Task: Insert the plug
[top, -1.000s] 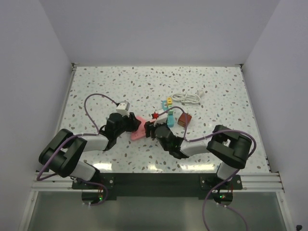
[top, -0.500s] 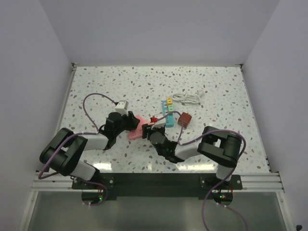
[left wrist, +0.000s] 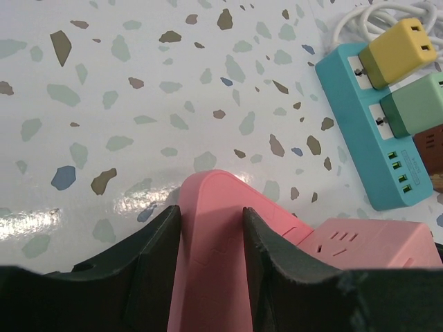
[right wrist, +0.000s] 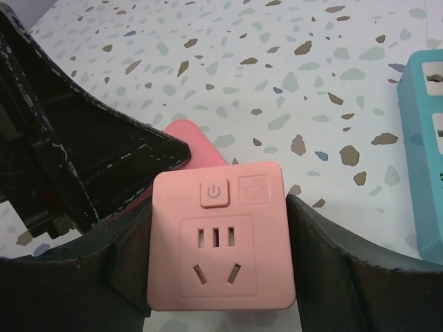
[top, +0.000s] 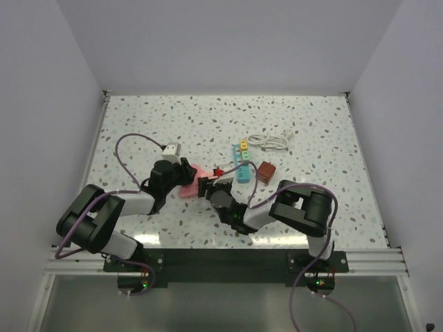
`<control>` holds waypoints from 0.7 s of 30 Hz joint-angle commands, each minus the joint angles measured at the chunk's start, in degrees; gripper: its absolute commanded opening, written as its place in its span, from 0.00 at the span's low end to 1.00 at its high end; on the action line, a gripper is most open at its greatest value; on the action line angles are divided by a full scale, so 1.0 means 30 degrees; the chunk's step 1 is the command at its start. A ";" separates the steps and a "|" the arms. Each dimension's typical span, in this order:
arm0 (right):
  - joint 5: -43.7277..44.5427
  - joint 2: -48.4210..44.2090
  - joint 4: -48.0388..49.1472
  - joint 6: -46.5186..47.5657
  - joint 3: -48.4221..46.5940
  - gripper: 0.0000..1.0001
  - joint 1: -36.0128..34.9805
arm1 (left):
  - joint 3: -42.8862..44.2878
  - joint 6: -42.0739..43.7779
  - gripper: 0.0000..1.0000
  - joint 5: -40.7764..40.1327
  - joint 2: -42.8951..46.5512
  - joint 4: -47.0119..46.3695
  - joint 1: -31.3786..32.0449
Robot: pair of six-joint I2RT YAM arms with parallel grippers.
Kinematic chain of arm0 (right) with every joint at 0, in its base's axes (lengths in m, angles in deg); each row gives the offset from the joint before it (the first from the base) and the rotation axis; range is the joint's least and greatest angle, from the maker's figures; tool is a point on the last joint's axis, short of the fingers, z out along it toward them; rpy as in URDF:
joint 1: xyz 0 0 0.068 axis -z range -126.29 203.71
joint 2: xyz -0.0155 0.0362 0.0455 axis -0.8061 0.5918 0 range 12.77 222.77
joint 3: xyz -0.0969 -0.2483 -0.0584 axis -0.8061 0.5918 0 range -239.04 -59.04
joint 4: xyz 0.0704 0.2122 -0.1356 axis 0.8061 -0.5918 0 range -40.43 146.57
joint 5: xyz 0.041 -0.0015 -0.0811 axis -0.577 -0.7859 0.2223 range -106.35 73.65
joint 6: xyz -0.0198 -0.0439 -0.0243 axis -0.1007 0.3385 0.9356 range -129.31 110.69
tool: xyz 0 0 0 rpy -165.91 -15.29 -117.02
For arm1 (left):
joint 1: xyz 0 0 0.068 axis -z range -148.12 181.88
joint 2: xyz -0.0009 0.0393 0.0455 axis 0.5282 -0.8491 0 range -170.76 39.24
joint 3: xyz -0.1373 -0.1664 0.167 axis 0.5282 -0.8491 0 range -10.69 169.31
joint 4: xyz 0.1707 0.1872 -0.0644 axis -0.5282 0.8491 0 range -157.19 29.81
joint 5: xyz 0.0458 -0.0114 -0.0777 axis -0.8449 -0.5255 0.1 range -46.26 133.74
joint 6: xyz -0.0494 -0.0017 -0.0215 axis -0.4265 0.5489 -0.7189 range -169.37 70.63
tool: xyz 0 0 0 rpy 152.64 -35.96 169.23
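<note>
Between R fingers (right wrist: 221,277): pink socket cube (right wrist: 220,238); L fingers (left wrist: 211,256) clamp pink power strip.

I see a white speckled terrazzo tabletop (top: 138,124). On it: teal plastic power strip (top: 241,168) mid-table, with a yellow cube plug (top: 243,146) and a green cube plug (left wrist: 417,105) seated in it. Brown cube adapter (top: 266,171) just right of it. Coiled white cable (top: 271,141) behind. Pink socket block (right wrist: 220,235) left of the strip.
</note>
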 commanded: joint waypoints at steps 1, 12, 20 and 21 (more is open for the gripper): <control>-0.7437 0.5468 -1.1717 -0.3987 0.3063 0.00 -0.1192 | -0.0405 0.0572 0.45 0.0640 -0.0606 0.2397 0.0239; -0.5477 0.3333 -1.5340 -0.4342 0.1982 0.00 -0.0493 | -0.0639 0.0426 0.51 0.1224 0.0592 0.2513 0.0239; -0.4508 -0.1237 -1.7953 -0.1531 0.1250 0.00 0.1968 | -0.1516 -0.0101 0.59 0.1284 0.2265 0.3041 0.0239; -0.4420 -0.1530 -1.7955 -0.1296 0.1191 0.00 0.2465 | -0.1634 -0.0131 0.59 0.1313 0.2265 0.2954 0.0268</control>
